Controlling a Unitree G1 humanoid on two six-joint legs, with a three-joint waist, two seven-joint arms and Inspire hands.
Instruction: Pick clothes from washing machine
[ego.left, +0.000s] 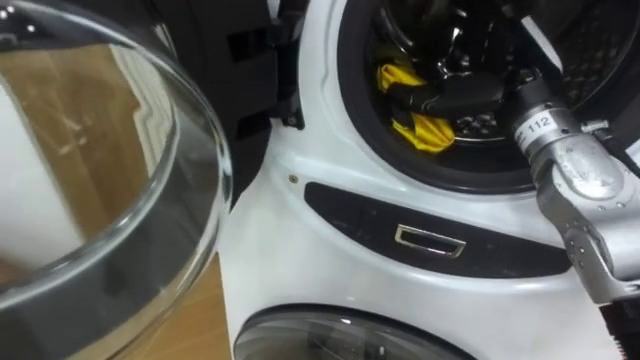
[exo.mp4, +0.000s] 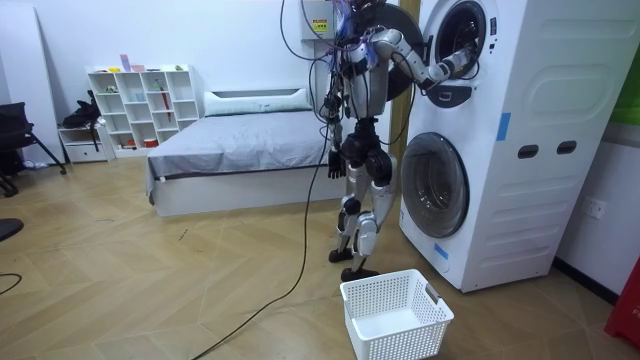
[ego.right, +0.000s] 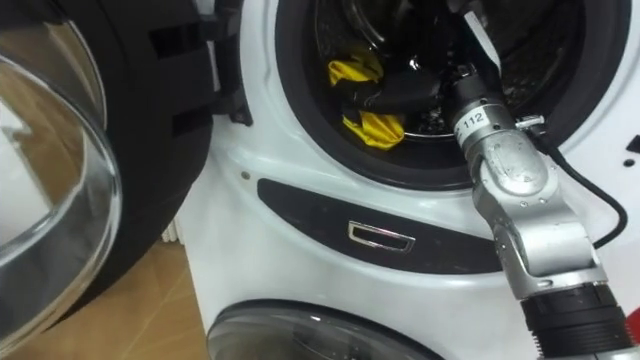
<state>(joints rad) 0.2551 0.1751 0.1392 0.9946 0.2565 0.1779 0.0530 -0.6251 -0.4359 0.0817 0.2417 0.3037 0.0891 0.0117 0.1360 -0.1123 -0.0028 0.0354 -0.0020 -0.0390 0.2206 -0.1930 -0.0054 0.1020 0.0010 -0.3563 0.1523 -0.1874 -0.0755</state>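
A yellow cloth (ego.left: 428, 131) (ego.right: 372, 128) lies at the front of the upper washing machine's dark drum (ego.left: 470, 40). My right arm reaches in from the lower right. Its black right hand (ego.left: 455, 96) (ego.right: 402, 94) lies across the cloth with its fingers open, so yellow shows above and below the hand. In the room view I stand facing the stacked white machines (exo.mp4: 500, 130), right arm raised into the upper opening (exo.mp4: 462, 60). My left hand (exo.mp4: 334, 161) hangs at my side.
The upper machine's round glass door (ego.left: 150, 200) stands open at my left. Below the control strip (ego.left: 430, 240) is the lower machine's shut door (ego.left: 330, 335). A white laundry basket (exo.mp4: 395, 315) stands on the wooden floor beside my feet. A bed (exo.mp4: 240, 150) is further back.
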